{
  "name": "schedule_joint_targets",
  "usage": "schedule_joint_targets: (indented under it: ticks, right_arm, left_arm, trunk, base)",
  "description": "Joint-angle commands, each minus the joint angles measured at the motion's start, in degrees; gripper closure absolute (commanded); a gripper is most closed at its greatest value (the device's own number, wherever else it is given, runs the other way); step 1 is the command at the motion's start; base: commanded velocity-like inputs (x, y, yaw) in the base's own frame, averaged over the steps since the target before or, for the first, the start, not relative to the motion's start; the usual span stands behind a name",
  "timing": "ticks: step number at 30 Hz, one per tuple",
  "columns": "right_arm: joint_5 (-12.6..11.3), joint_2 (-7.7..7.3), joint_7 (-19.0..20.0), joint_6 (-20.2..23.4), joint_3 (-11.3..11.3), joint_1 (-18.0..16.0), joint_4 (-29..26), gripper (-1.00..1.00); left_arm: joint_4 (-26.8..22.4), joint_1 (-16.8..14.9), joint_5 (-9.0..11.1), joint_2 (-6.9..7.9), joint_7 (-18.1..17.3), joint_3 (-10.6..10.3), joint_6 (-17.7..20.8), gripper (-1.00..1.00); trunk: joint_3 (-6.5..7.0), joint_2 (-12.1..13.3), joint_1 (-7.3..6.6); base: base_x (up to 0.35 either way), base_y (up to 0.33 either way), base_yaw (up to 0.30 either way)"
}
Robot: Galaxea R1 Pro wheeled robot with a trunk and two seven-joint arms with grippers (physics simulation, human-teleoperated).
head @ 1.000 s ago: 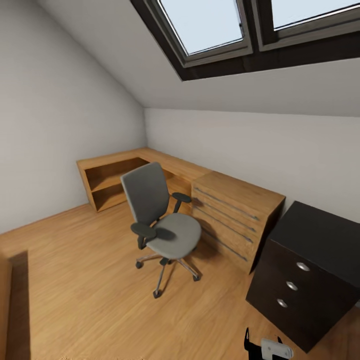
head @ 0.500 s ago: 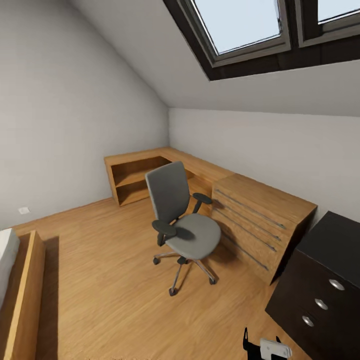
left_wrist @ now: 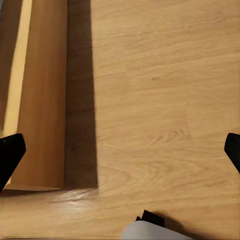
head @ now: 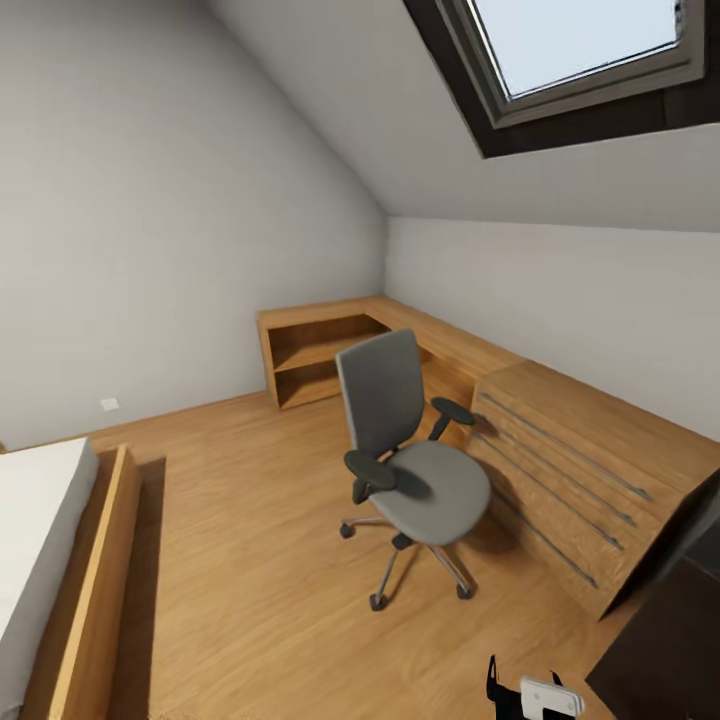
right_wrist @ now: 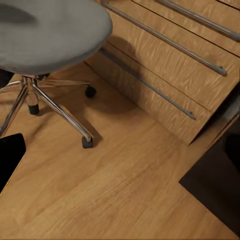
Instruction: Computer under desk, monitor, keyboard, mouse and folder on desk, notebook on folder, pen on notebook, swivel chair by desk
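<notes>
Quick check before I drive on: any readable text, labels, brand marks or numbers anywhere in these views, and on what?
None: no view holds readable text.
Swivel chair: plain grey, no mark.
Wooden drawer unit: bare wood and metal handles.
Corner desk: no label.
Wall outlet: too small to tell any marking.

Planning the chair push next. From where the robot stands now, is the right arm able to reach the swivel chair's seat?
Probably yes, or nearly. In the right wrist view the swivel chair seat sits close ahead of the end effector, with bare floor between them and nothing blocking. The drawer unit stands just beyond the chair.
</notes>
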Motion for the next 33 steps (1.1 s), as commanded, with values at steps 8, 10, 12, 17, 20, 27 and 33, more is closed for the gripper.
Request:
schedule_joint_targets:
  ticks: [8,10,12,17,20,27,33]
  right_arm:
    - [-0.12,0.04,-0.78,-0.26,0.49,-0.02,0.01,-1.0]
    - [-0.12,0.02,-0.82,-0.38,0.47,-0.02,0.04,-1.0]
    - [-0.1,-0.01,-0.83,-0.41,0.44,-0.02,0.04,-1.0]
    - [-0.05,0.02,-0.78,-0.37,0.47,-0.02,0.05,-1.0]
    - [-0.04,0.02,-0.76,-0.31,0.45,-0.02,0.05,-1.0]
    - [-0.03,-0.07,-0.69,-0.29,0.43,-0.02,0.05,-1.0]
    - [-0.05,-0.05,-0.59,-0.22,0.48,-0.02,0.05,-1.0]
  left_arm:
    - [0.03,-0.04,-0.03,-0.08,-0.15,-0.06,0.17,-1.0]
    - [-0.08,-0.04,-0.25,-0.13,-0.21,-0.44,0.99,-1.0]
    - [-0.94,-0.04,-0.56,-0.23,-0.23,-0.76,1.39,-1.0]
    - [-12.27,-0.09,-2.2,-1.37,-0.06,-1.08,7.89,-1.0]
    - [-21.9,-0.12,-2.41,-2.11,0.03,-1.09,22.68,-1.0]
    - [-18.21,-0.13,-2.6,-2.05,-0.15,-0.94,25.12,-1.0]
    - [-14.51,-0.13,-2.74,-1.93,-0.15,-0.99,18.94,-1.0]
  trunk:
    - [-0.06,-0.03,0.0]
    - [-0.06,-0.03,0.0]
    - [-0.06,-0.03,0.0]
    - [-0.06,-0.03,0.0]
    - [-0.06,-0.03,0.0]
    - [-0.06,-0.03,0.0]
    - [-0.06,-0.03,0.0]
  base:
    - [0.01,-0.001,0.286]
    - [0.008,0.0,0.286]
    - [0.109,0.0,0.287]
    - [0.252,-0.048,0.287]
    - [0.31,-0.085,0.287]
    - [0.323,-0.036,0.286]
    - [0.328,0.003,0.256]
